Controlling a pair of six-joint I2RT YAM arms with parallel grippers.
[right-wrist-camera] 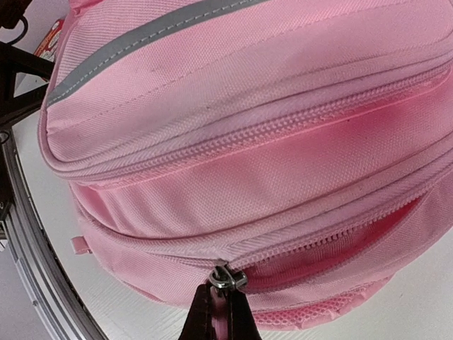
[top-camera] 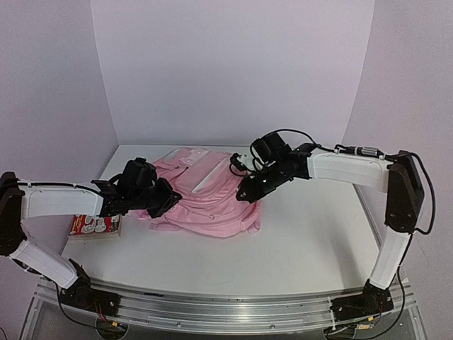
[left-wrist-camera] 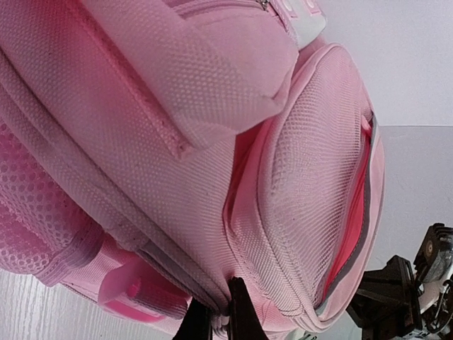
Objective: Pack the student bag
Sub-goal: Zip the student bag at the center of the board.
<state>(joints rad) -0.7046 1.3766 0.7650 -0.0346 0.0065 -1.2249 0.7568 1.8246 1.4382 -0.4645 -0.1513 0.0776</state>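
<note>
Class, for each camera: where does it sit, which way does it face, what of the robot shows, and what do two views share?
Top: above and behind the bases, looking down at the table; both arms and the bag show.
Left wrist: on the left hand, facing the bag's mesh side; fingertips show.
Right wrist: on the right hand, facing the zip pull; fingertips show.
Shared: all show the bag.

Top view: fixed high behind the arm bases, facing forward and down. It takes in the whole worktop (top-camera: 311, 234) and back wall from far off.

Left wrist view: looks along the left claw (left-wrist-camera: 216, 310), tight against the backpack's (left-wrist-camera: 163, 142) mesh side.

Right wrist view: looks along the right claw (right-wrist-camera: 221, 301), tight on the zipped edge.

All three share the backpack.
</note>
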